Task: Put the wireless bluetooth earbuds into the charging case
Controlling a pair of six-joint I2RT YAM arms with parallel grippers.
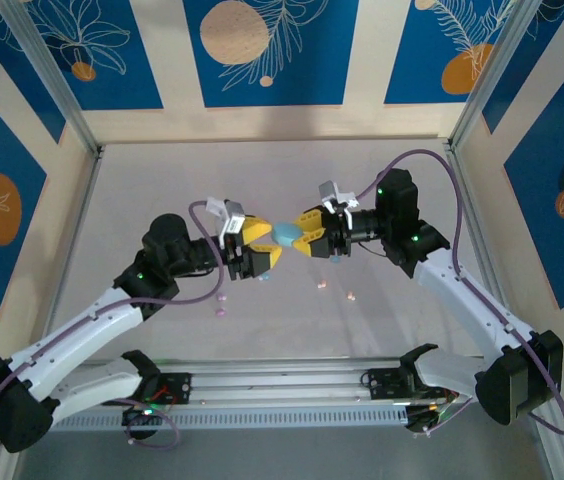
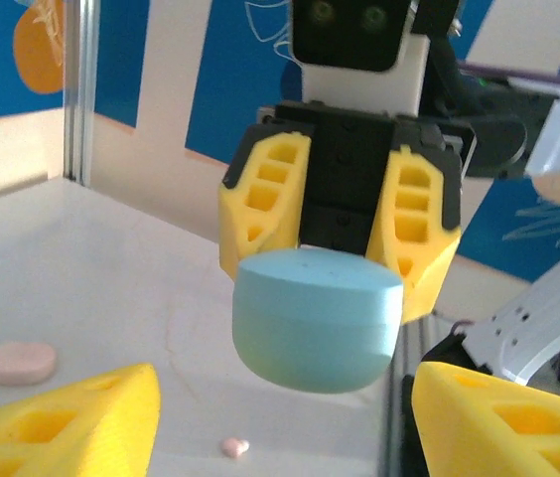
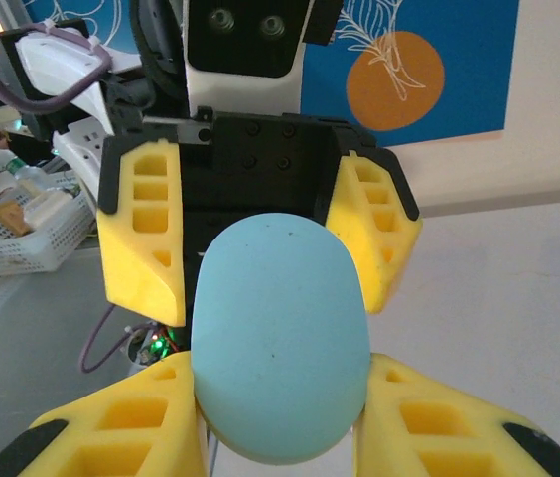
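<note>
Right gripper (image 1: 305,236): fingers pressed against both sides of the light blue charging case (image 1: 289,235), which it carried clear of the table (image 1: 162,180). In the right wrist view I saw its two yellow fingers (image 3: 121,427) touching the case's flanks, with the case standing out beyond the fingertips.

Left gripper (image 1: 273,247): jaws apart, nothing held. It faced the right gripper tip to tip, and the case sat just in front of its fingertips. In the left wrist view I saw its fingers (image 2: 62,427) spread well wider than the case and clear of it on both sides.

The case was shut, as far as I could tell; I made out no seam or opening.

Earbuds: all those I could find lay loose on the table, none in either gripper. One pinkish earbud (image 1: 224,297) and a second earbud (image 1: 221,313) lay beneath the left gripper, on its base side. Two more, an earbud (image 1: 319,288) and an earbud (image 1: 351,297), lay beneath the right gripper, likewise toward the bases. I could not fix their exact colours from overhead.
</note>
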